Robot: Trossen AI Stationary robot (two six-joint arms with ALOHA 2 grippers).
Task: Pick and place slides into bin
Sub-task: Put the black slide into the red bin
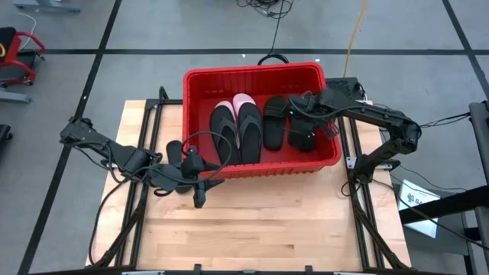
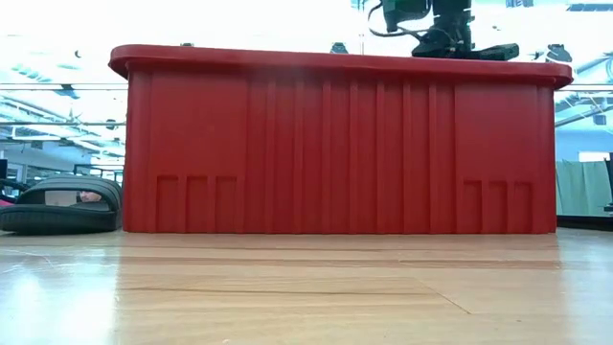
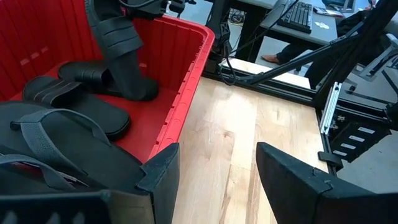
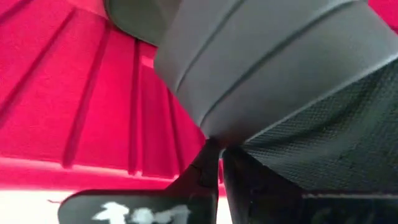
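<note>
Light wood table (image 2: 306,287) fills the front, with the big red bin (image 1: 260,80) standing on it. Two black and pink flip-flops and two black slides lie inside. The right gripper (image 1: 306,114) is pinched shut on another black slide (image 3: 121,56) over the bin. The left gripper (image 1: 200,195) hangs half open, holding nothing, beside a black slide on the table (image 2: 59,206).

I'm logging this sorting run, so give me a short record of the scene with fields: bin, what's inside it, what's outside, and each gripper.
bin: red crate at the table's far side
inside: two black and pink flip-flops, two black slides
outside: black slide on the table by the bin's left wall
right gripper: shut on a black slide, holding it tilted over the bin's right part
left gripper: open, empty, at the bin's near-left corner
</note>
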